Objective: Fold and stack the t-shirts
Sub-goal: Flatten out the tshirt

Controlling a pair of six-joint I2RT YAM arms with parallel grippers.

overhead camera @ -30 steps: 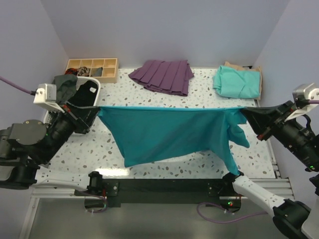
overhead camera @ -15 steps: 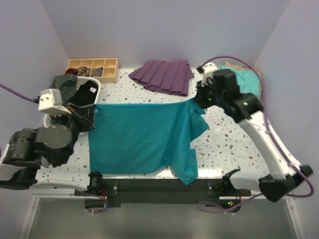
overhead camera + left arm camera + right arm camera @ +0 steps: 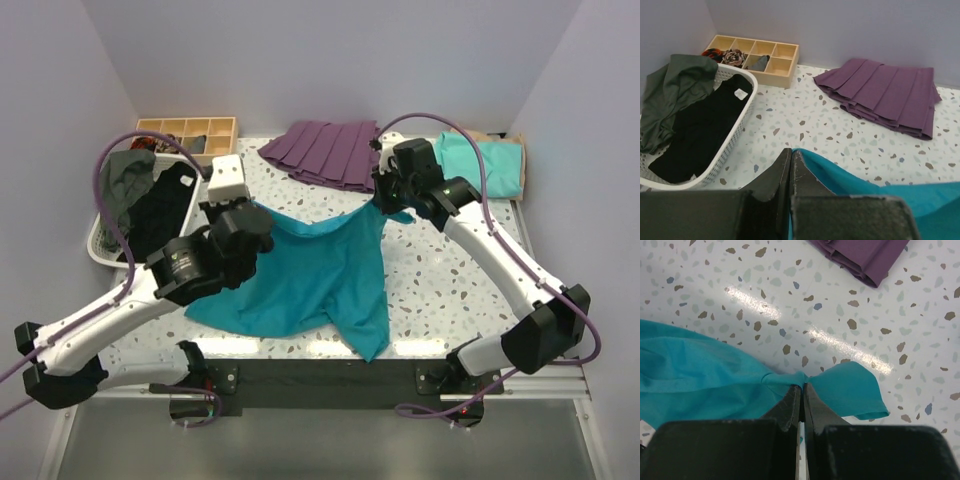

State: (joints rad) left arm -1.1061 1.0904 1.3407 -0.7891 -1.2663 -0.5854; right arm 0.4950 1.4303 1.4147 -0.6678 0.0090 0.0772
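The deep teal-blue t-shirt (image 3: 310, 275) hangs between my two grippers over the middle of the table, its lower part draping down to the near edge. My left gripper (image 3: 258, 212) is shut on its left corner; in the left wrist view (image 3: 791, 152) the cloth (image 3: 875, 187) runs off to the right. My right gripper (image 3: 383, 205) is shut on the right corner, bunched at the tips (image 3: 802, 385), with a sleeve (image 3: 855, 390) flaring beyond. The mint-green t-shirt (image 3: 480, 165) lies folded at the back right on the tan one (image 3: 505, 140).
A purple pleated garment (image 3: 330, 152) lies at the back middle, also in the left wrist view (image 3: 885, 95). A white basket (image 3: 140, 215) of dark clothes stands at the left. A wooden compartment tray (image 3: 185, 135) sits at the back left.
Both grippers have moved inward and toward the back, bringing the shirt's held corners closer together. The shirt went from stretched wide to sagging and bunched over the table's middle.
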